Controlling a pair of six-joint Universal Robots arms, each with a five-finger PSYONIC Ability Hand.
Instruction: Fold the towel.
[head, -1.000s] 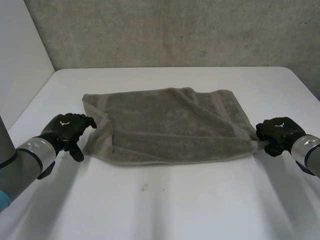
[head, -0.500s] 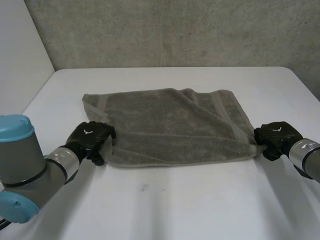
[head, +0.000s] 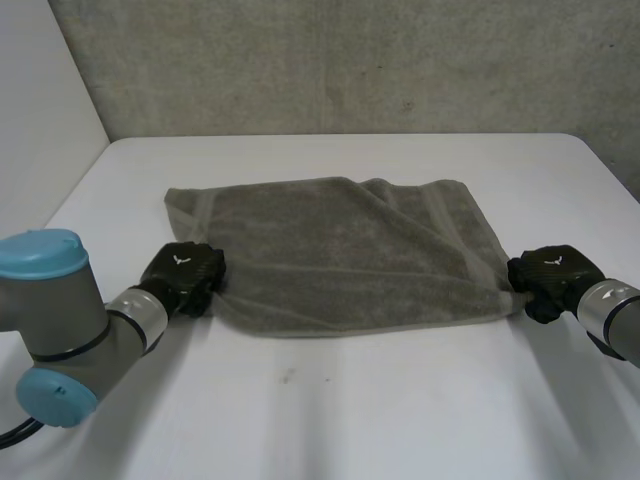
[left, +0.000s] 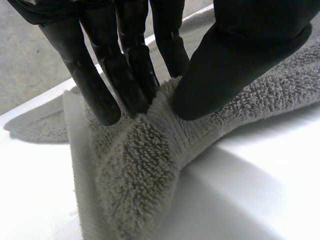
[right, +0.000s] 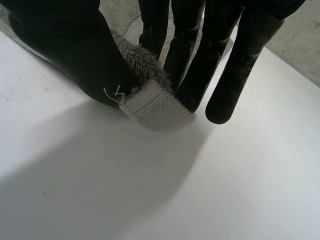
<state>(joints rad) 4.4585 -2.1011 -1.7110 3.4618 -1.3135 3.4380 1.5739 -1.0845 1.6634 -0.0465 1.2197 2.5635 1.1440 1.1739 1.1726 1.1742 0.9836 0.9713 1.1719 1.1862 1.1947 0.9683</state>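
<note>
A grey towel (head: 340, 250) lies spread on the white table (head: 330, 420), with a fold ridge running across it. My left hand (head: 183, 277) is at the towel's near left corner. In the left wrist view the thumb and fingers (left: 120, 75) pinch a bunched ridge of towel (left: 145, 165). My right hand (head: 548, 278) is at the near right corner. In the right wrist view the thumb and fingers (right: 192, 65) pinch the hemmed towel corner (right: 155, 107) just above the table.
A grey wall (head: 340, 60) stands behind the table's far edge. A pale wall panel (head: 40, 110) rises at the far left. Bare table surface runs in front of the towel and along both sides.
My left hand moved right from beside the towel onto its near left corner and closed on it. The right hand kept its grip and lowered slightly.
</note>
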